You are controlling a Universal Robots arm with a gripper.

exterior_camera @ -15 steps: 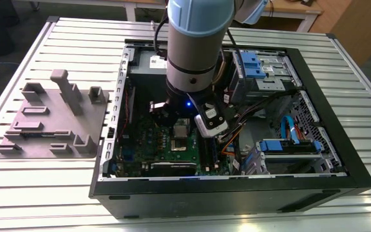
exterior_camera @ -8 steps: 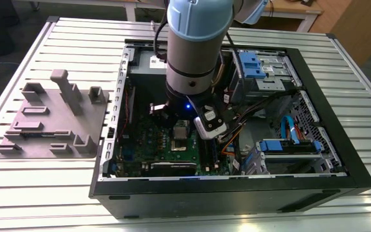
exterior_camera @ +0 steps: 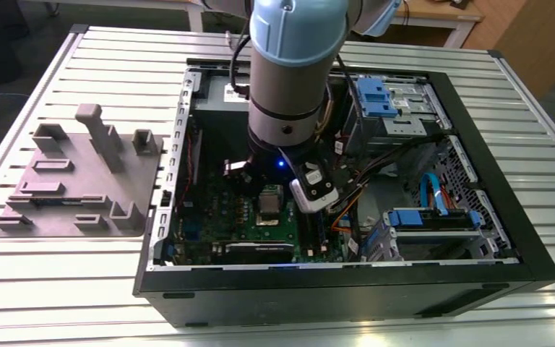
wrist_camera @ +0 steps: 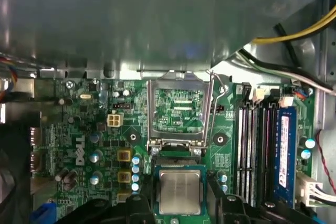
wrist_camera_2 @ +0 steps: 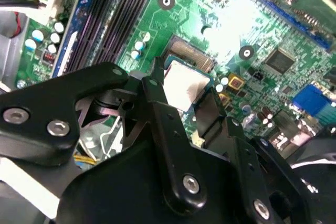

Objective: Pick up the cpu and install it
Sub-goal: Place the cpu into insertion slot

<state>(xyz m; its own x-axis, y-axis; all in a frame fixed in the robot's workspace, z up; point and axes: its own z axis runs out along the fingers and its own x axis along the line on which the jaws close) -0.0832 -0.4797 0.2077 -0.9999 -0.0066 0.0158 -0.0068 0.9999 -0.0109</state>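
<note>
Second wrist view shows my claw (wrist_camera_2: 181, 95) clenched on the cpu (wrist_camera_2: 185, 83), fingers (wrist_camera_2: 152, 90) against its opposite edges. From the first wrist view, the cpu (wrist_camera: 179, 191) sits level over the open socket (wrist_camera: 176, 154) of the motherboard (wrist_camera: 94, 129), just beside the raised retention frame (wrist_camera: 176, 109).

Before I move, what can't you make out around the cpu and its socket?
1. Socket contacts: in both wrist views the cpu, held in the hand, covers most of the socket.
2. Gap between cpu and socket: no wrist view looks side-on, so seating cannot be judged.
3. Exterior view: the arm blocks the hand's grip.
4. Second wrist view: glare washes out part of the motherboard beside the socket.
</note>
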